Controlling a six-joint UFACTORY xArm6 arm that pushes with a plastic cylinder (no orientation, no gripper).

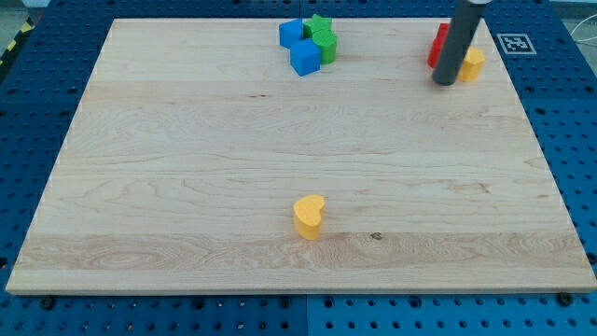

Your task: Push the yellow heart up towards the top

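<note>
Camera view: a pale wooden board (187, 187) lies on a blue perforated table (37, 112). The arm ends in a dark rod (459, 37) with no jaws to spread or press together; it holds nothing. The rod enters from the view's top right, and my tip (445, 82) rests on the board near the upper right corner.

The yellow heart (309, 217) stands alone in the lower middle of the board, slightly right of centre — well apart from my tip and from every other block. No block touches it.

Just to the view's right of my tip sits a second yellow block (473, 63), shape unclear, touching or nearly touching the rod. A red block (437, 45) is partly hidden behind the rod on its left side; its shape cannot be made out.

At the top centre is a tight cluster: a blue cube, a blue triangular block, a green star (320, 26) and another green block (326, 47) below it — all pressed close together.

A black-and-white marker tag (514, 43) sits on the table beyond the board's upper right corner.
</note>
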